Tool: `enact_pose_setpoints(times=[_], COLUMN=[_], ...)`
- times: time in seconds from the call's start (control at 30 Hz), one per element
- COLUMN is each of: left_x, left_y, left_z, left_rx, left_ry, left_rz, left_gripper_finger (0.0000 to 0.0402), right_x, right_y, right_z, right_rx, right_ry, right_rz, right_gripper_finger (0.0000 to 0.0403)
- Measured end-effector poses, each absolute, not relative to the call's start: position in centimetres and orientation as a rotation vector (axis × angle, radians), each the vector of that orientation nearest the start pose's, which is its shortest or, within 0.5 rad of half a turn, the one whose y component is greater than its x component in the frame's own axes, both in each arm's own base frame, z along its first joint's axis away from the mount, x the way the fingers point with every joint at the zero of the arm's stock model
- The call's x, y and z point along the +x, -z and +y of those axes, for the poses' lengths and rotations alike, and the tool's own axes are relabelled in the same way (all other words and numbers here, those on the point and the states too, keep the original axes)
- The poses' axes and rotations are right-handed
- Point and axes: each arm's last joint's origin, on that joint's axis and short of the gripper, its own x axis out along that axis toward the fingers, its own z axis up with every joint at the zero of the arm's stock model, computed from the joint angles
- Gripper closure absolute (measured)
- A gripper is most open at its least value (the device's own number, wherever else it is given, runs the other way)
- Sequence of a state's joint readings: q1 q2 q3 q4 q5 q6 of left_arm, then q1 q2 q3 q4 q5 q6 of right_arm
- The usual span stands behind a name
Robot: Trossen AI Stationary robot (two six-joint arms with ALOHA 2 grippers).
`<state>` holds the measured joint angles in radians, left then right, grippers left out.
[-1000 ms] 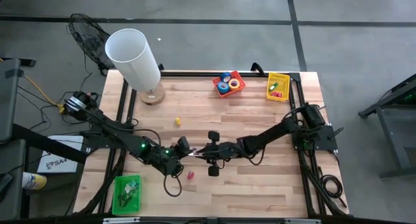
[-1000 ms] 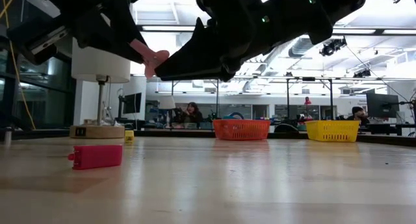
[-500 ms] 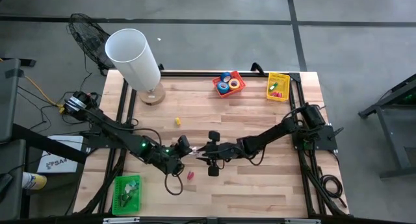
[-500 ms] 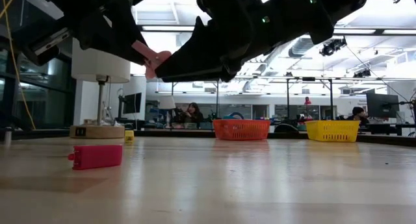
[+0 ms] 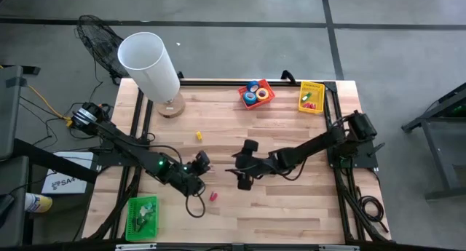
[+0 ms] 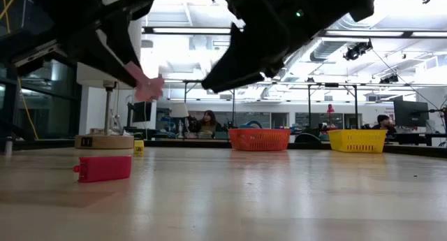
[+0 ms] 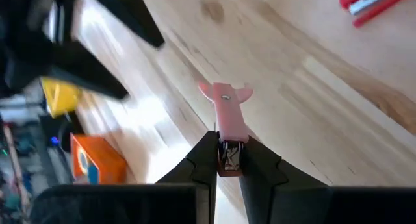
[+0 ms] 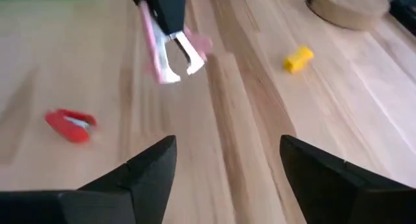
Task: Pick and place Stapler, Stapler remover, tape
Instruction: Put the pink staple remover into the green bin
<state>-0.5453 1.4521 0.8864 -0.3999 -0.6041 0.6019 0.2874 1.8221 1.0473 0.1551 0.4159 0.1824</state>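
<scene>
My left gripper [image 5: 202,164] is shut on a pink staple remover [image 7: 225,110] above the table's middle; the remover also shows in the low view [image 6: 148,87] and the right wrist view [image 8: 170,55]. My right gripper [image 5: 240,166] is open and empty a little to the remover's right [image 8: 227,178]. A red stapler [image 5: 213,196] lies flat on the table near the front, and shows in the low view [image 6: 103,168]. Blue and yellow tape rolls [image 5: 255,95] lie in a red basket [image 5: 267,85] at the far edge. My left gripper pinches one end of the staple remover [image 7: 227,148] between its two fingers. The rest of the remover sticks out past the fingertips. The remover is lifted clear of the table [image 6: 148,87].
A white lamp [image 5: 149,60] stands at the far left on a round base. A small yellow item [image 5: 198,135] lies behind the grippers. A yellow basket [image 5: 311,97] stands at the far right and a green basket [image 5: 142,215] at the near left. People sit in the room beyond.
My right gripper has drawn back from the staple remover toward the table's right edge, and a gap now stands between them. My left gripper keeps its hold and has come down a little with the remover.
</scene>
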Motion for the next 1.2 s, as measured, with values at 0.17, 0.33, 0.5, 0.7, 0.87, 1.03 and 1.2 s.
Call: enact_pose_setpoints(times=[0.17, 0.33, 0.5, 0.7, 0.87, 1.03, 1.2], left_x=[24.3, 23.9, 22.4, 19.8, 17.5, 15.5, 14.3], left_y=[-21.5, -23.6, -24.4, -24.2, -24.0, -23.8, -23.8], left_z=[-12.9, -13.0, -14.9, -17.7, -19.2, -20.2, -20.9], left_rx=[1.002, 0.792, 0.691, 0.648, 0.513, 0.389, 0.26], left_ry=[0.169, 0.157, 0.217, 0.359, 0.382, 0.348, 0.327], left_rz=[0.917, 1.028, 1.071, 1.099, 1.199, 1.296, 1.373], left_gripper_finger=[0.0362, 0.0362, 0.0362, 0.0362, 0.0362, 0.0362, 0.0362], right_x=[36.2, 36.1, 36.0, 36.1, 36.1, 36.1, 36.2], right_y=[-17.0, -16.9, -16.8, -16.8, -16.8, -16.9, -17.0], right_z=[9.4, 9.5, 9.6, 9.6, 9.5, 9.5, 9.5], right_rx=[-0.052, -0.094, -0.097, -0.092, -0.089, -0.09, -0.083], right_ry=[0.2, 0.17, 0.151, 0.144, 0.147, 0.158, 0.158], right_rz=[0.638, 0.664, 0.675, 0.673, 0.673, 0.666, 0.65], right_gripper_finger=[0.0137, 0.0137, 0.0137, 0.0137, 0.0137, 0.0137, 0.0137])
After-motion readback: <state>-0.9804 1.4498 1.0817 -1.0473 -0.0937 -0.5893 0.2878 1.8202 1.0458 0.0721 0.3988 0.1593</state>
